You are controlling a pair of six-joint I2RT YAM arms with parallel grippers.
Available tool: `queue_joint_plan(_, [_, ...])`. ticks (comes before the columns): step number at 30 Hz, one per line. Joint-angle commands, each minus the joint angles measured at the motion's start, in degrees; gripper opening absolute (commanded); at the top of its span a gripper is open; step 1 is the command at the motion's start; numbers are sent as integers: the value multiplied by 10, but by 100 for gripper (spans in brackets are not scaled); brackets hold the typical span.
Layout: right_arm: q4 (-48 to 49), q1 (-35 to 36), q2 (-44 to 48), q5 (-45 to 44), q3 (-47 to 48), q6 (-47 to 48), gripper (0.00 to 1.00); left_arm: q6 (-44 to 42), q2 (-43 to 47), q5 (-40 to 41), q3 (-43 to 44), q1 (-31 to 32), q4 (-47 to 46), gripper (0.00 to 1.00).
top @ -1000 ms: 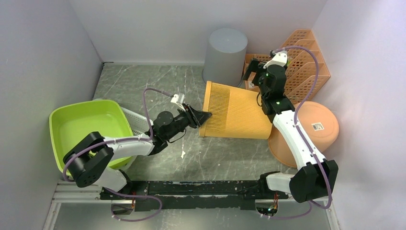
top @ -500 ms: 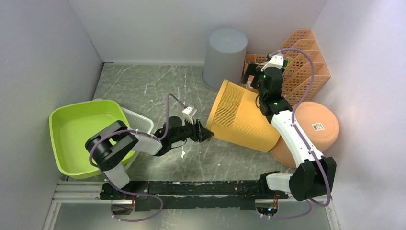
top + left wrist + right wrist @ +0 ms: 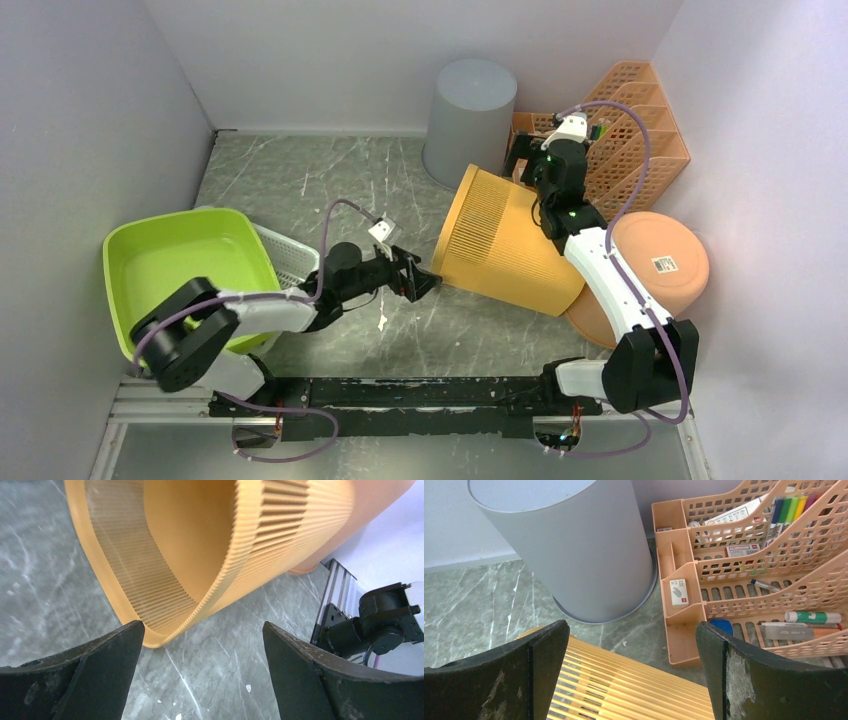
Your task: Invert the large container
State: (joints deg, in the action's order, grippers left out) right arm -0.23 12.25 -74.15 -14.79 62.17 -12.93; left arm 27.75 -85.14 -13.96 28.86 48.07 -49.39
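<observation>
Left arm reaches low, left gripper [image 3: 424,281] fingers apart at the rim of the large ribbed orange plastic basket [image 3: 505,250], which lies tilted between both arms. Right gripper [image 3: 521,166], fingers spread and empty, hovers above it. Only the left wrist view shows the basket's hollow inside.

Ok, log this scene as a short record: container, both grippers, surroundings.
container: orange ribbed bin, lying on its side, not yet upside down
mouth: faces the left gripper
left gripper: open, just off the rim, holding nothing
right gripper: open, above the bin's side, holding nothing
nearby: gray bin and desk organizer behind; green tub at left
</observation>
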Motion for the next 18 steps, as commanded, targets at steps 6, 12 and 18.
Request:
queue_joint_plan(6, [8,-6,0,11,-1,-9,100,-159,168,64,67,-3,197,100])
queue_joint_plan(12, [0,-5,-6,14,14,-8,100,-179,117,-2,194,-3,205,100])
queue_joint_plan(18, [-12,-6,-13,17,52,-2,100,-168,22,-61,275,-23,191,100])
